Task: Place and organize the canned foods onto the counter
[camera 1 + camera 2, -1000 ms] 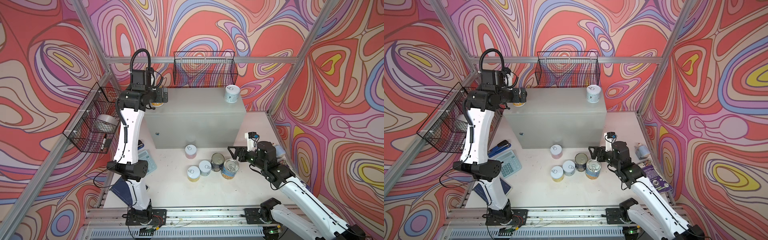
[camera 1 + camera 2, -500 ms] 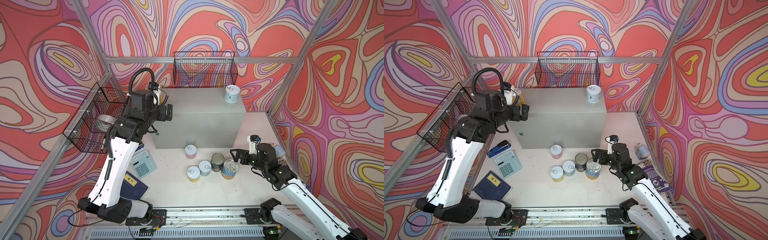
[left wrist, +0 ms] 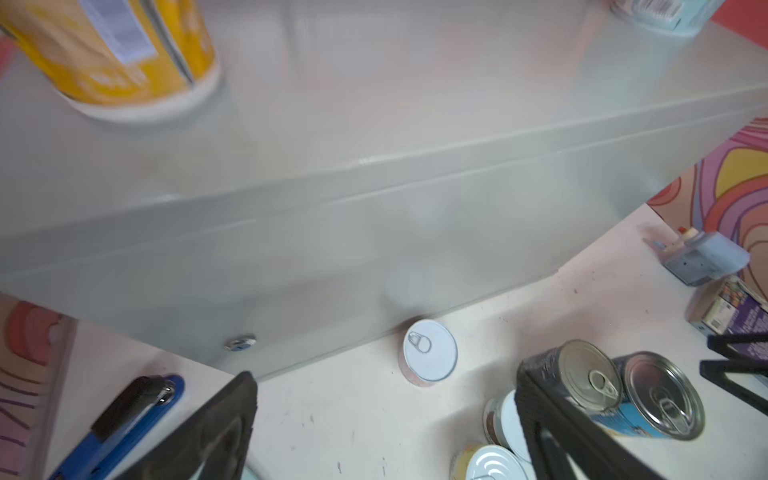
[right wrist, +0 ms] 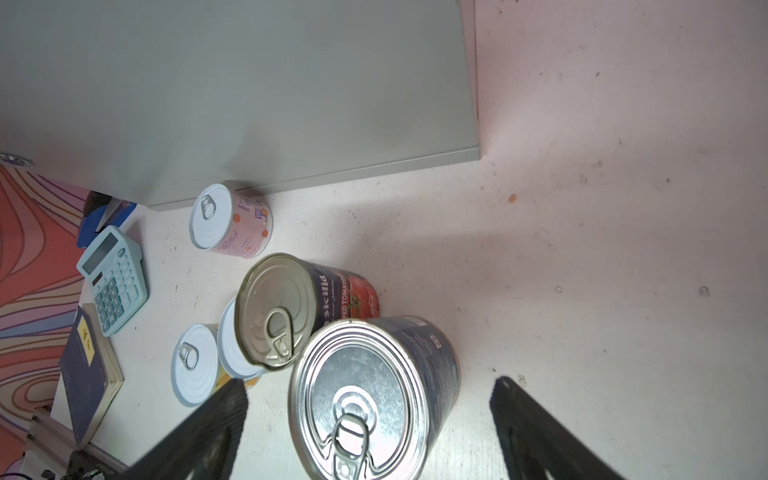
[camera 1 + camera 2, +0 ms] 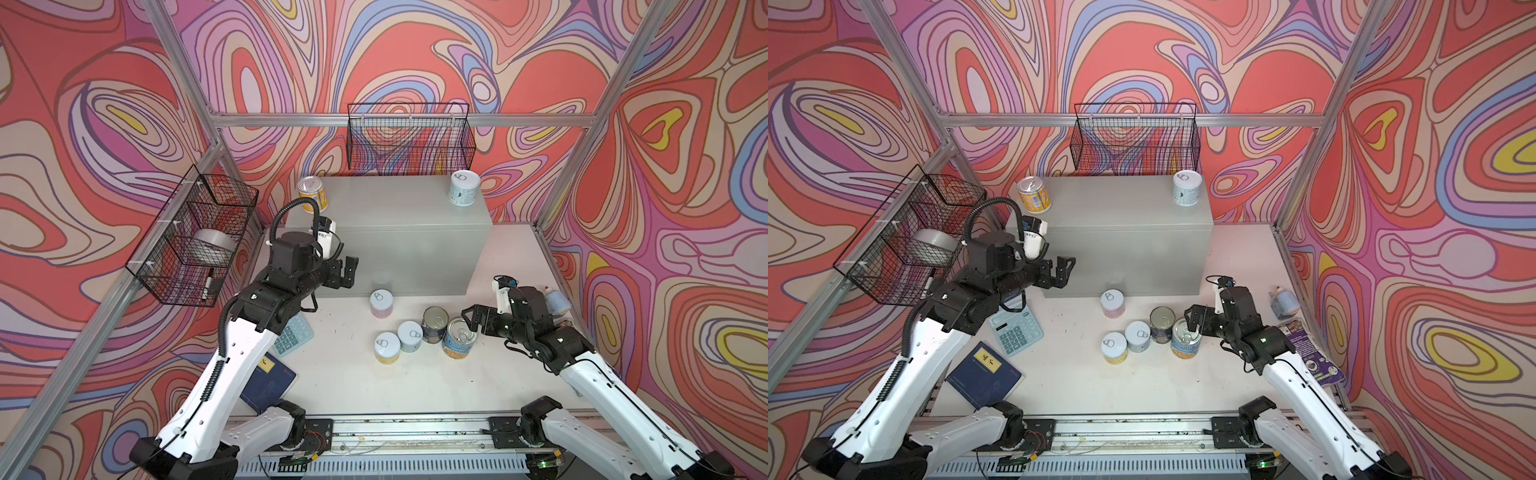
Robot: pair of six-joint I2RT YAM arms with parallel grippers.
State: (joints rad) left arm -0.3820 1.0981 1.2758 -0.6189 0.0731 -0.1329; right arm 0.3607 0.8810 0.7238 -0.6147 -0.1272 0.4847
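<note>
The white tabletop (image 5: 332, 374) bears the grey counter (image 5: 395, 208), five tins (image 5: 435, 325), a calculator (image 5: 293, 338) and a notebook (image 5: 270, 382).

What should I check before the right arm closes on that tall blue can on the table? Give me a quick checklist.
1. The right tool is open: ok.
2. The tall blue can sits centred between its fingers in the right wrist view: ok.
3. A gap separates it from the dark navy can: cannot tell; they stand very close.
4. The counter has bare room between the orange-yellow can and the pale blue can: ok.
5. The left tool is open, empty and away from that tall can: ok.
</note>
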